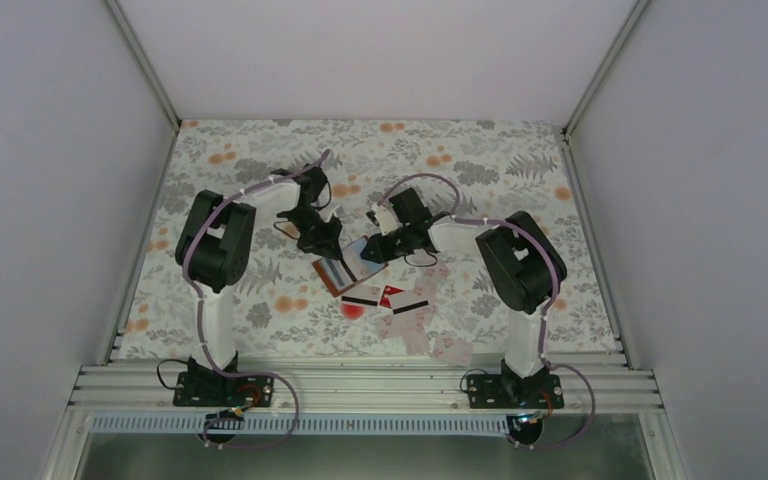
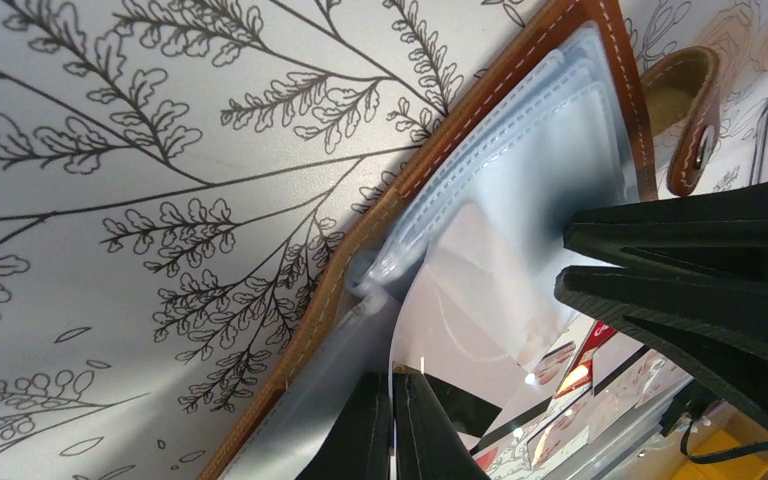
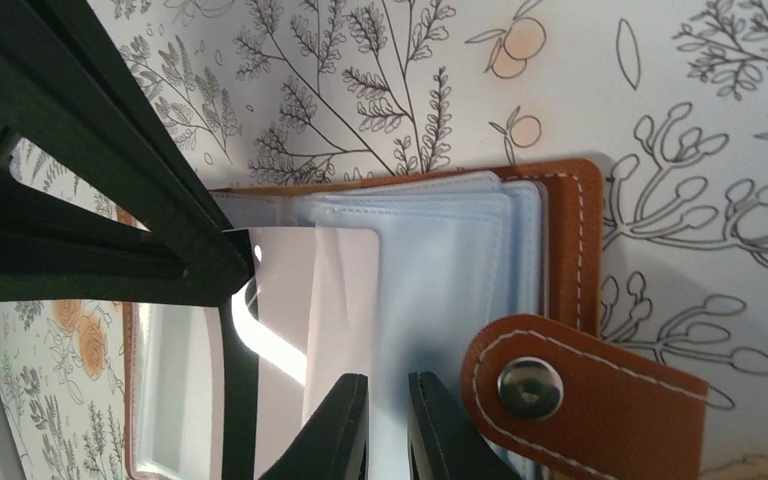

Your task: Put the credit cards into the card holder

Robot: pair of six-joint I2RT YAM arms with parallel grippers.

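1. Left arm (image 1: 215,250) rises from its base with the elbow high; forearm reaches toward 2 o'clock; left tool (image 1: 318,240) points down, fingers (image 2: 365,440) pressed together.
2. Right arm (image 1: 520,265) mirrors it, reaching toward 10 o'clock; right tool (image 1: 372,250) sits low, just at 4 o'clock of the left tool; fingers (image 3: 340,430) a thin gap apart.

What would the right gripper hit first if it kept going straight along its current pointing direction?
Most likely the card holder: its pale inner pockets lie straight ahead of the right gripper, whose jaws sit close together beside a white card. Depth is unclear; it may already touch.
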